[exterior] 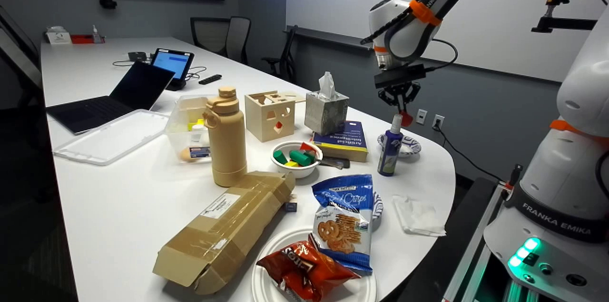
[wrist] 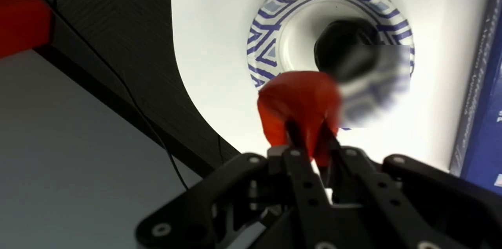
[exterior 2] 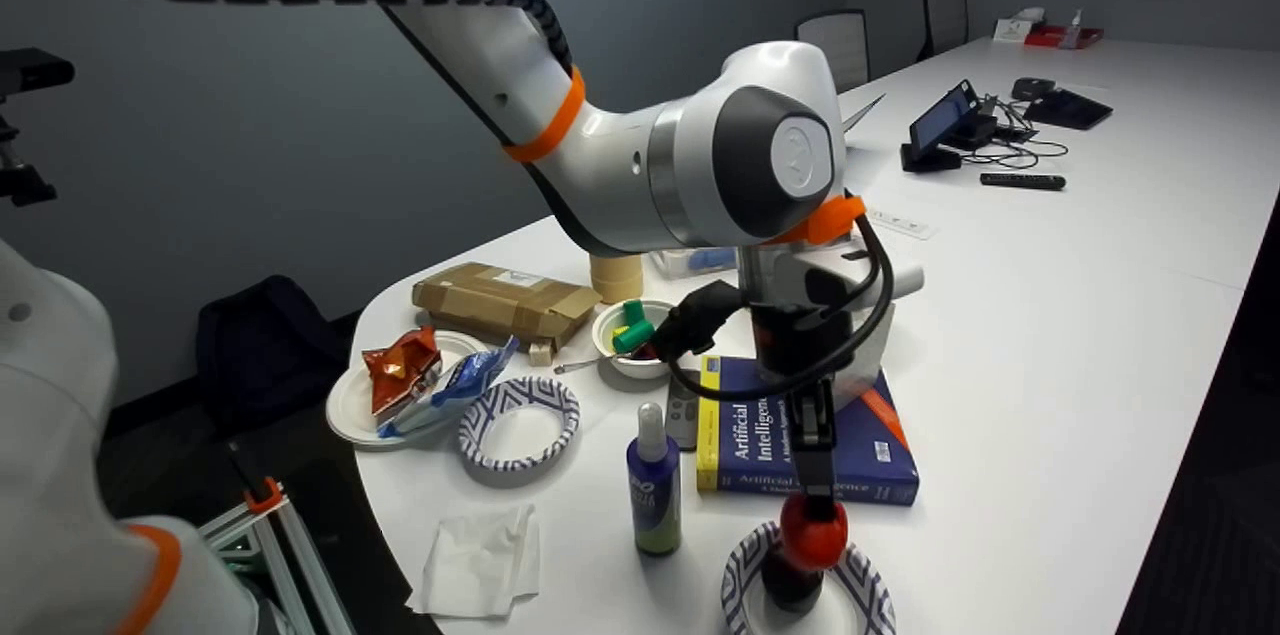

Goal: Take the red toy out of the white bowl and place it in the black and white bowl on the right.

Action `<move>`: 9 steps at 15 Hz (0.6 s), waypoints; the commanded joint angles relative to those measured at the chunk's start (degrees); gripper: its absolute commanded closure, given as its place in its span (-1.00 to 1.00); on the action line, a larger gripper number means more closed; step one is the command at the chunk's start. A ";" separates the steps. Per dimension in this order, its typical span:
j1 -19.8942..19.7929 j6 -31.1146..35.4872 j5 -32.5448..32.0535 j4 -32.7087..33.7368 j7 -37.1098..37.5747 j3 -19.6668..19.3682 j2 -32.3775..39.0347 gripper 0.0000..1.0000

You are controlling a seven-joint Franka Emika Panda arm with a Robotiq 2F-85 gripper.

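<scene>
My gripper (exterior: pixel 403 111) is shut on the red toy (exterior: pixel 406 120) and holds it in the air. In an exterior view the red toy (exterior 2: pixel 812 533) appears in front of the black and white patterned bowl (exterior 2: pixel 735 583). In the wrist view the red toy (wrist: pixel 298 102) is between the fingertips (wrist: pixel 310 135), and the patterned bowl (wrist: pixel 263 47) shows below and beyond it. A dark shape (wrist: pixel 345 43) lies inside this bowl; I cannot tell whether it is an object or shadow. The white bowl (exterior: pixel 299 172) holds green, yellow and red pieces.
A spray bottle (exterior: pixel 390 154) stands beside the patterned bowl. A blue book (exterior 2: pixel 750 460) with the tissue box (exterior: pixel 327 114) on it is close by. Another patterned bowl (exterior 2: pixel 488 450), a napkin (exterior 2: pixel 480 565), snack bags (exterior: pixel 342 226) and a tan bottle (exterior: pixel 227 145) are on the table.
</scene>
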 commanded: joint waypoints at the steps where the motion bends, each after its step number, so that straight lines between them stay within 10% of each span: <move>1: 0.59 1.17 -1.86 3.03 3.22 -1.51 4.79 0.94; 8: 1.40 0.96 -1.37 5.04 3.44 -3.89 8.36 0.94; 9: 1.35 1.02 -0.87 4.80 2.54 -4.03 8.23 0.24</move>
